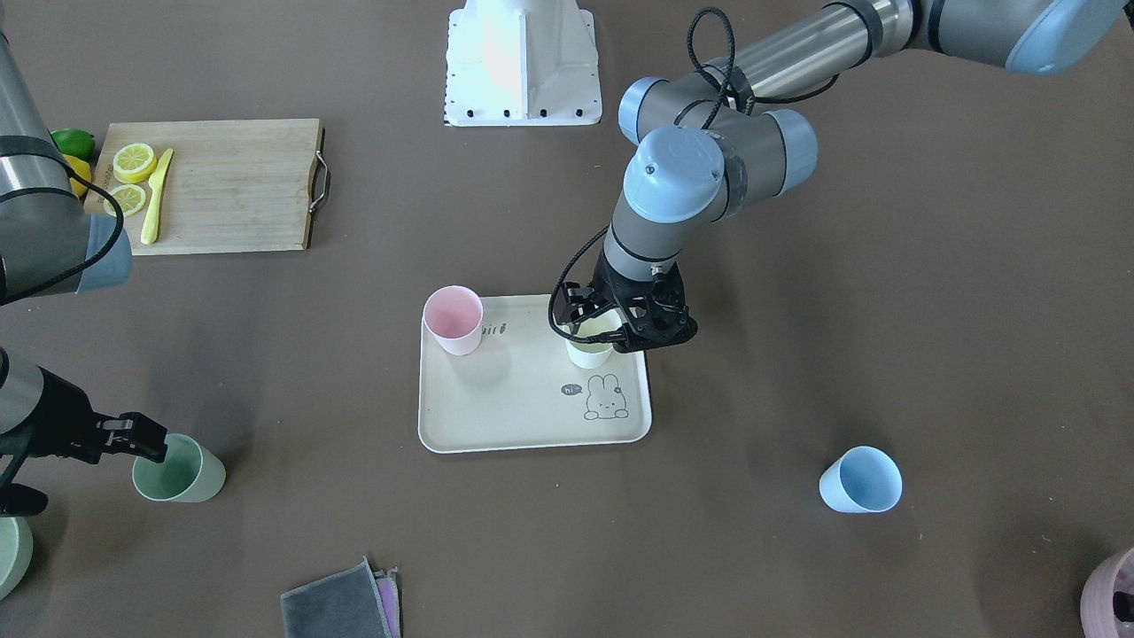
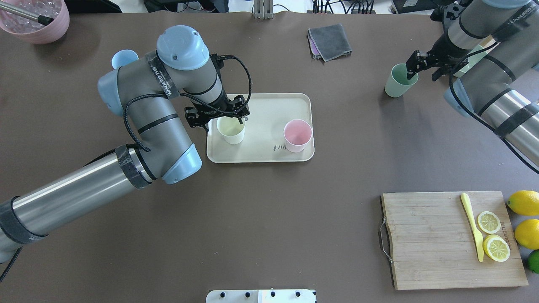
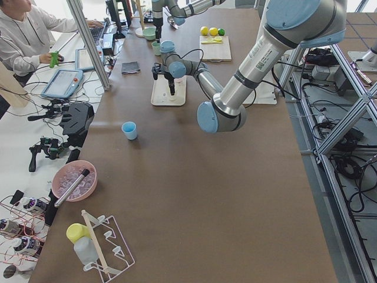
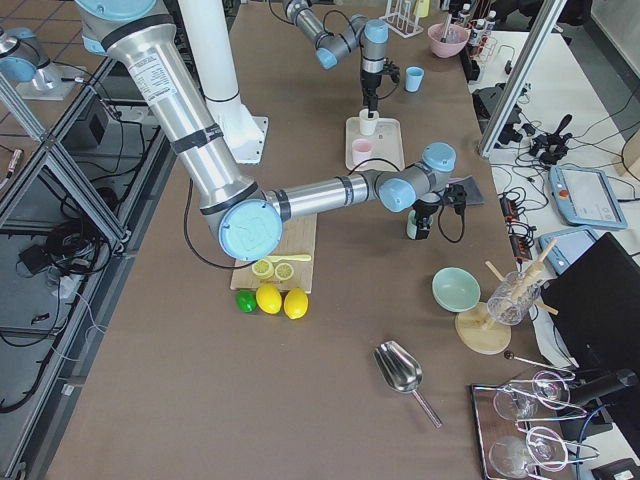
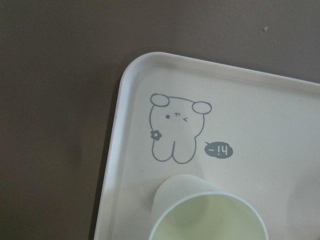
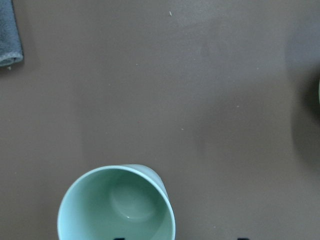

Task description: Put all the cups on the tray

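Observation:
The cream tray (image 1: pixel 532 416) (image 2: pixel 269 105) holds the pink cup (image 1: pixel 454 321) (image 2: pixel 297 135) and the cream-white cup (image 1: pixel 589 350) (image 2: pixel 230 129), both upright. My left gripper (image 1: pixel 611 332) (image 2: pixel 227 120) hangs over the cream-white cup's rim and looks open; its wrist view shows the cup (image 5: pixel 207 215) but no fingers. The sage green cup (image 1: pixel 180 470) (image 2: pixel 398 81) (image 6: pixel 116 205) stands on the table off the tray. My right gripper (image 1: pixel 146 443) (image 2: pixel 422 75) is open astride its wall, one finger inside. The light blue cup (image 1: pixel 859 480) (image 3: pixel 129 130) stands alone on the table, partly hidden behind my left arm in the overhead view.
A bamboo cutting board (image 2: pixel 429 240) with lemon slices and a yellow knife lies near my right side, whole lemons beside it. A folded grey cloth (image 2: pixel 330 42) lies beyond the tray. A mauve-pink pot (image 2: pixel 36 19) and a pale green bowl (image 1: pixel 9 554) sit at the far table corners.

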